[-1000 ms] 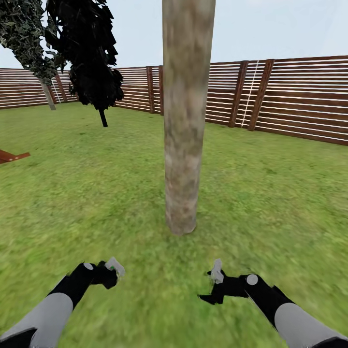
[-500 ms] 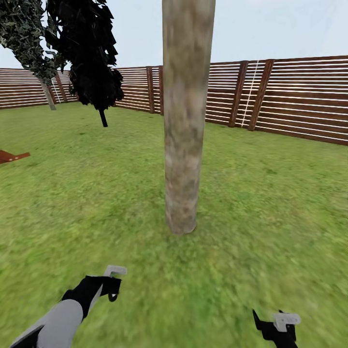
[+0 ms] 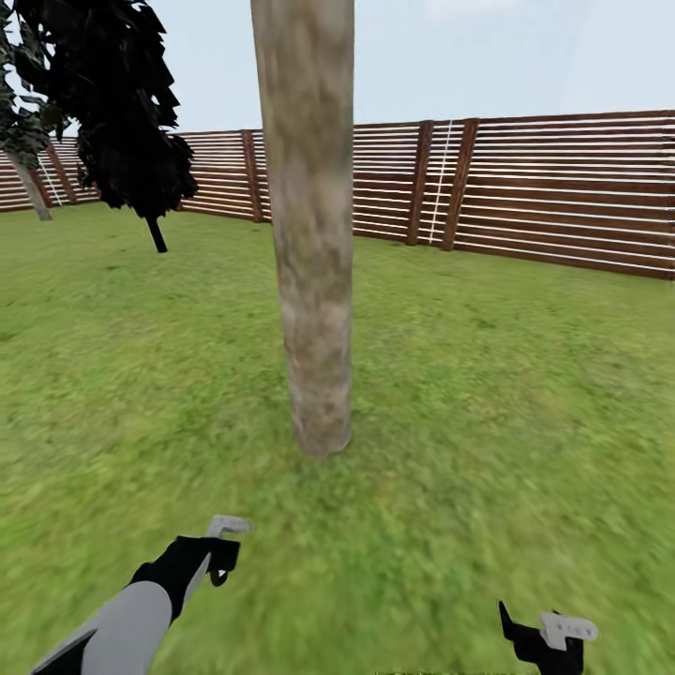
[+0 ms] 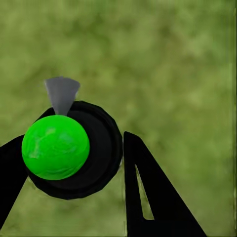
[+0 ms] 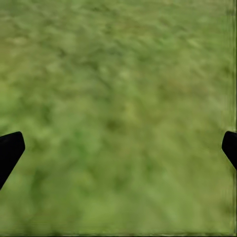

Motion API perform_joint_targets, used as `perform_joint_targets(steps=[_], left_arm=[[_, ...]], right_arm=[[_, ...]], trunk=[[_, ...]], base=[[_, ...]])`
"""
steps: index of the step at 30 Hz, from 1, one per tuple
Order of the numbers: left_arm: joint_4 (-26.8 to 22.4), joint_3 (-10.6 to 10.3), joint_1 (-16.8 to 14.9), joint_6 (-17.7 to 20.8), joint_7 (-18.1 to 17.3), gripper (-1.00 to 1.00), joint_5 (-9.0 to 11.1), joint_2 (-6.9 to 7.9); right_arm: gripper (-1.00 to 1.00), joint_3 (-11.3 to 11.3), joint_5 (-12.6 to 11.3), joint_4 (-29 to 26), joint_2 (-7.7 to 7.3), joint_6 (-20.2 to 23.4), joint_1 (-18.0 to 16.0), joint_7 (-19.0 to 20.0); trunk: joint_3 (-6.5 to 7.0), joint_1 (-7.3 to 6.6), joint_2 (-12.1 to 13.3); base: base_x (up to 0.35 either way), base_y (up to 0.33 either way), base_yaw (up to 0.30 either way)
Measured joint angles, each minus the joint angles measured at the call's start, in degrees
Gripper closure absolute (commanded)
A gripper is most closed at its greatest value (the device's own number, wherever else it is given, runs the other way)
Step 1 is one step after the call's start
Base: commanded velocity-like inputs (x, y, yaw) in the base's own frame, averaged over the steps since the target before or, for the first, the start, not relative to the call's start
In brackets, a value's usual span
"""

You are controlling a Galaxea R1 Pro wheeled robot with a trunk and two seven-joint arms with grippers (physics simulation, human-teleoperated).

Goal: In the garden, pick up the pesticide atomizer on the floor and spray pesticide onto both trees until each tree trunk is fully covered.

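Head view: lawn (image 3: pixel 525 375), then tree trunk (image 3: pixel 309 234) upright at frame centre-left, long axis vertical — straight ahead of the left gripper (image 3: pixel 223 542) at lower left, the nearer arm. Its fingers (image 4: pixel 148 197) clamp the atomizer (image 4: pixel 66 148), grey nozzle up. Right gripper (image 5: pixel 118 148) at lower right — wide apart, holding nothing.

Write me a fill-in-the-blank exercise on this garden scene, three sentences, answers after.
1. The left gripper has its jaws shut on the pesticide atomizer, whose round top is bright ____.
2. Straight ahead of the robot, the thick tree trunk rises from the ____.
3. Behind the trunk, the garden is closed off by a reddish-brown slatted wooden ____.

Missing words: green; grass; fence
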Motion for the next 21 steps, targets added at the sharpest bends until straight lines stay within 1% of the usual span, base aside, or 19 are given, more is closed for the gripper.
perform_joint_targets(steps=[2,5,6,9,12,15,17,18,19,21], left_arm=[[-0.07,0.04,-0.01,0.46,0.05,1.0,-0.03,-0.44],[-0.72,0.09,-0.01,4.19,0.03,1.0,-0.19,-0.46],[-0.81,0.09,-0.01,4.66,0.01,1.0,-0.18,-0.46],[-0.9,-0.13,-0.01,5.0,0.01,1.0,-0.31,-0.54],[-0.79,0.07,-0.01,5.19,0.02,1.0,-0.25,-0.52],[-0.59,0.0,-0.01,5.43,0.07,1.0,-0.28,-0.52],[-0.58,-0.11,-0.01,5.54,0.09,1.0,-0.35,-0.52],[-0.67,-0.17,-0.01,5.91,0.09,1.0,-0.36,-0.56],[-0.93,-0.2,0.0,9.33,0.09,1.0,-0.35,-0.55],[-1.04,-0.22,-0.14,9.89,0.09,1.0,-0.19,-0.59]], right_arm=[[-1.0,0.01,-0.01,-0.01,0.03,0.0,0.07,-0.02],[-1.0,0.01,-0.02,-0.01,0.14,0.0,0.09,-0.03],[-1.0,0.01,-0.02,-0.01,0.14,0.0,0.09,-0.03],[-1.0,0.01,-0.02,-0.01,0.15,0.0,0.09,-0.03],[-1.0,0.0,-0.09,-0.01,0.14,0.0,0.09,-0.03],[-1.0,0.0,-0.11,-0.01,0.14,0.0,0.1,-0.03],[-1.0,0.0,-0.11,-0.01,0.15,0.0,0.11,-0.03],[-1.0,0.0,-0.12,-0.01,0.13,0.0,0.1,-0.03],[-1.0,0.0,-0.11,-0.01,0.15,0.0,0.1,-0.06],[-1.0,0.0,-0.12,-0.01,0.15,0.0,0.1,-0.1]], trunk=[[0.0,0.0,0.0],[-0.07,0.0,0.0],[-0.1,0.0,0.0],[-0.21,0.0,0.0],[-0.3,0.0,0.0],[-0.38,0.0,0.0],[-0.43,0.0,0.0],[-0.45,0.0,0.0],[-0.46,0.0,0.0],[-0.46,0.0,0.0]], base=[[0.0,0.0,-0.3],[0.0,0.0,-0.299],[0.0,0.0,-0.298],[0.0,0.0,-0.298],[0.027,0.0,-0.298],[0.183,0.0,-0.298],[0.301,0.0,-0.298],[0.336,0.0,-0.097],[0.322,0.0,-0.049],[0.162,0.0,-0.019]])
